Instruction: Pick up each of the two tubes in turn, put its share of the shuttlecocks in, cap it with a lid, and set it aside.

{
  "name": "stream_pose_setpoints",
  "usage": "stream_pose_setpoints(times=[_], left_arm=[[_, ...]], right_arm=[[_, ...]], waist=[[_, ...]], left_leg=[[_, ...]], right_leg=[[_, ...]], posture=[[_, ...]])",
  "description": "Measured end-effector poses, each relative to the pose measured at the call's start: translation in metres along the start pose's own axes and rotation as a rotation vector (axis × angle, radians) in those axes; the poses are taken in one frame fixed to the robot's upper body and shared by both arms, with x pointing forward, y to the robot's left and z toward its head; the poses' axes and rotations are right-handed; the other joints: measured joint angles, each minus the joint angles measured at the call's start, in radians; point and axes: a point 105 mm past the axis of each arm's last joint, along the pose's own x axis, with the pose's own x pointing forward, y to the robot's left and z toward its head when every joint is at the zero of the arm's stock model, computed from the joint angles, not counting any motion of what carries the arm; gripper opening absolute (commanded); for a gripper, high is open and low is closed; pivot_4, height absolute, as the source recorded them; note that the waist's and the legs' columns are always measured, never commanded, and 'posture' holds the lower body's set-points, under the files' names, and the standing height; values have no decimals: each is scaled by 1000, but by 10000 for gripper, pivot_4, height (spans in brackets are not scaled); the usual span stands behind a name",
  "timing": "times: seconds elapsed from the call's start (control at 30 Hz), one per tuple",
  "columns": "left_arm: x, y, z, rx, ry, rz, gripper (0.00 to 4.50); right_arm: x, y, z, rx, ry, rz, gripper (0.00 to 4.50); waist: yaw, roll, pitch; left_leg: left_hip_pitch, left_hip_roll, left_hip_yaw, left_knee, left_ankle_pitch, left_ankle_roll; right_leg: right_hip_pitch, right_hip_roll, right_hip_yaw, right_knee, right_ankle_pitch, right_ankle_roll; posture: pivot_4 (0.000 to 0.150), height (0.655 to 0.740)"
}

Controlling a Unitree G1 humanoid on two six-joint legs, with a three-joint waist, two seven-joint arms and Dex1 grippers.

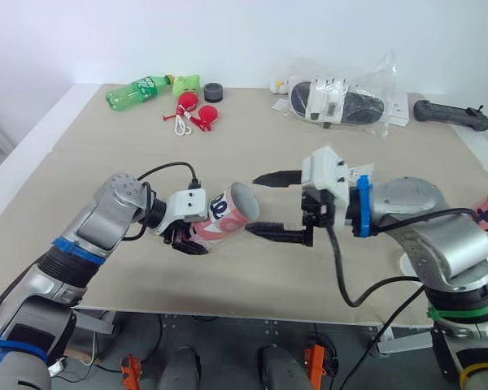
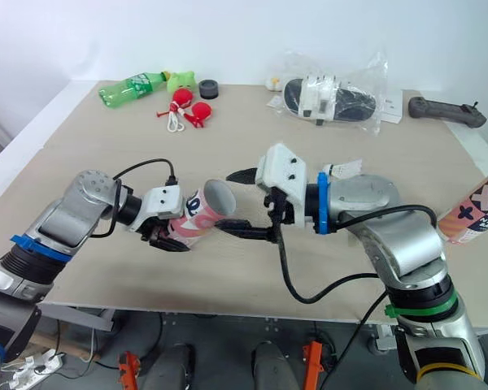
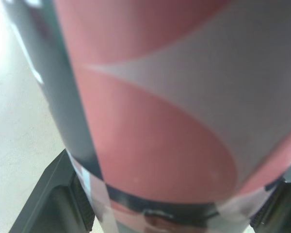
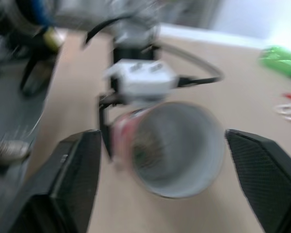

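A pink and white tube [image 1: 228, 213] is held tilted above the table, its open mouth raised and facing my right arm. My left gripper [image 1: 185, 237] is shut on its closed end; in the left wrist view the tube [image 3: 160, 97] sits between the black fingers [image 3: 53, 204]. My right gripper [image 1: 254, 205] is open right at the mouth, one finger above the rim and one below, nothing between them. The right wrist view looks into the tube [image 4: 174, 150]; what is inside is too blurred to tell. A second pink tube [image 2: 476, 213] stands at the table's right edge.
At the back of the table [image 1: 106, 179] are a green bottle [image 1: 138, 89], a green toy [image 1: 187, 83], a black ring [image 1: 213, 92] and red items [image 1: 193, 110]. A plastic bag [image 1: 342, 101] and a black controller [image 1: 451, 114] lie at the back right.
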Motion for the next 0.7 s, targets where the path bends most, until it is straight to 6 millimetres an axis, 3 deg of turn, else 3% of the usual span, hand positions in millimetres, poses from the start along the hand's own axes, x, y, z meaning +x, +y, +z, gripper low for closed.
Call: stream_pose_setpoints(times=[0.1,0.17,0.27,0.4,0.57,0.7], left_arm=[[0,0,0,-1,-2,0,31486],[1,0,0,-2,-5,0,31486],[1,0,0,-5,-9,0,31486],[1,0,-1,-9,-8,2,31486],[2,0,-1,-12,-10,-2,31486],[2,0,-1,-11,-12,-5,31486]], right_arm=[[-30,-25,-13,64,23,-212,43710],[-54,-33,-36,141,57,-351,43710],[-88,-38,-72,246,130,-528,43710],[-128,-41,-97,292,201,-711,43710],[-153,-38,-125,340,278,-832,43710],[-167,-43,-136,338,326,-928,43710]], waist=[[3,-1,-1],[6,-1,-1],[6,0,-1],[3,0,-1],[0,0,-1],[1,1,-1]], left_leg=[[0,0,0,0,0,0],[0,0,0,-1,0,0],[-1,0,0,-1,-1,1],[1,0,0,0,0,1],[1,0,1,0,0,1],[1,0,1,0,0,1]], right_leg=[[0,0,0,0,0,0],[0,0,0,0,-1,0],[-1,0,0,0,-1,0],[0,0,0,0,0,0],[1,0,2,0,1,-1],[1,0,2,0,1,0]], posture=[[1500,7400],[1500,7400],[1500,7400],[1500,7400],[1500,7400],[1500,7400]])
